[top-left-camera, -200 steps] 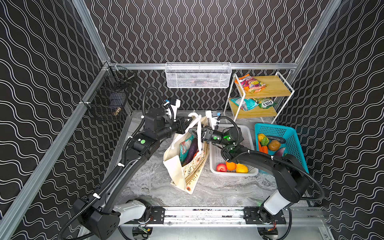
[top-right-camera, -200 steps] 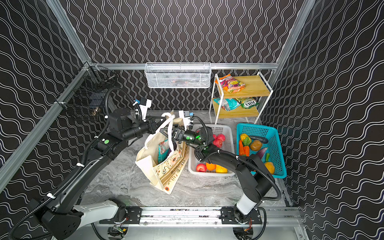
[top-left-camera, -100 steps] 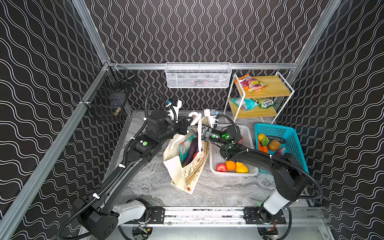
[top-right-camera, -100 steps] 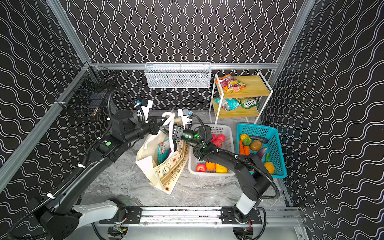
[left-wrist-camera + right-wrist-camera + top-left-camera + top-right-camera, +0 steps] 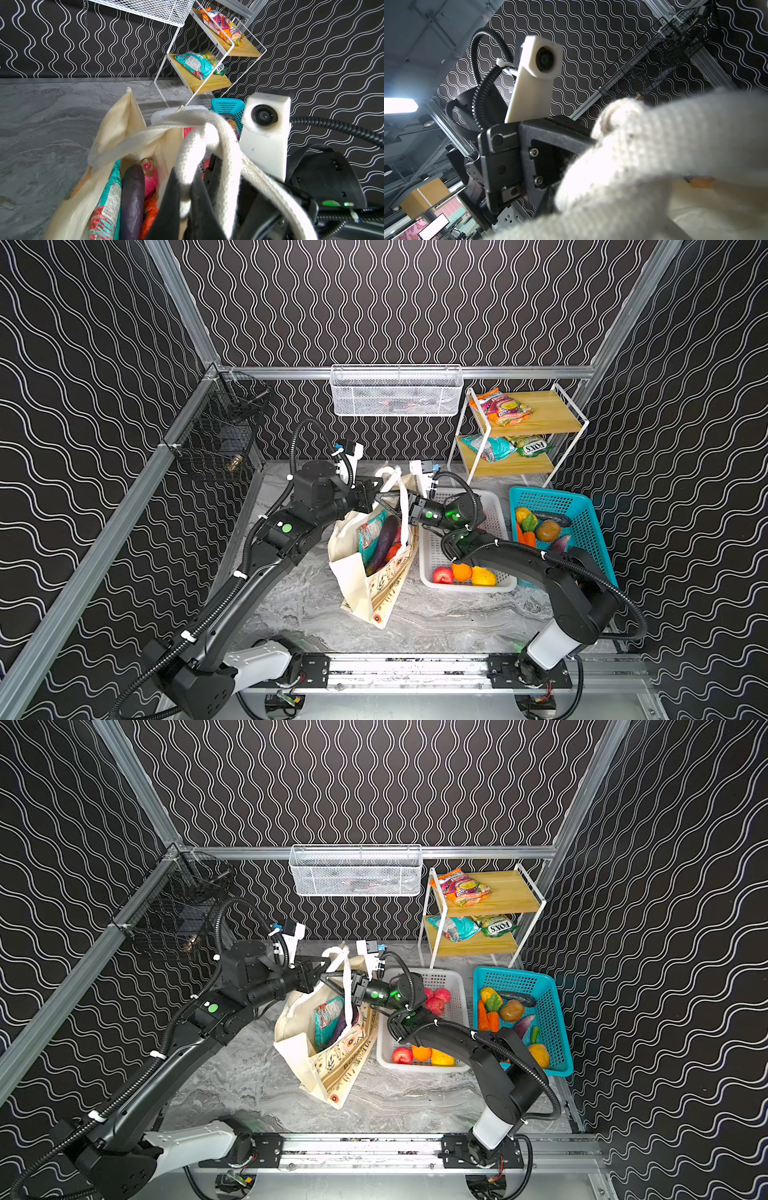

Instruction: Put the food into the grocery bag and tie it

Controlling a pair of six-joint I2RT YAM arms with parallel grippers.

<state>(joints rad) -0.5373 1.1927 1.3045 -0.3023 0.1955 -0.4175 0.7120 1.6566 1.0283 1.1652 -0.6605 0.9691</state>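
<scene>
Cream bag [image 5: 353, 572] is slumping on the desk [image 5: 436, 622] just left of the white basket [image 5: 428, 568], with food [image 5: 384, 539] lying inside. Above the bag, the left fingers [image 5: 168, 199] are clamping a white strap [image 5: 193, 149]. Facing them, the right fingers [image 5: 390, 504] are probably touching it; whether they are gripping, I cannot tell.

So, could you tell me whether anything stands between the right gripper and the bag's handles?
Nothing visible does. The right gripper is at the handles above the bag, with a strap draped across it. The left gripper, shut on a handle, meets it tip to tip, crowding rather than blocking.
</scene>
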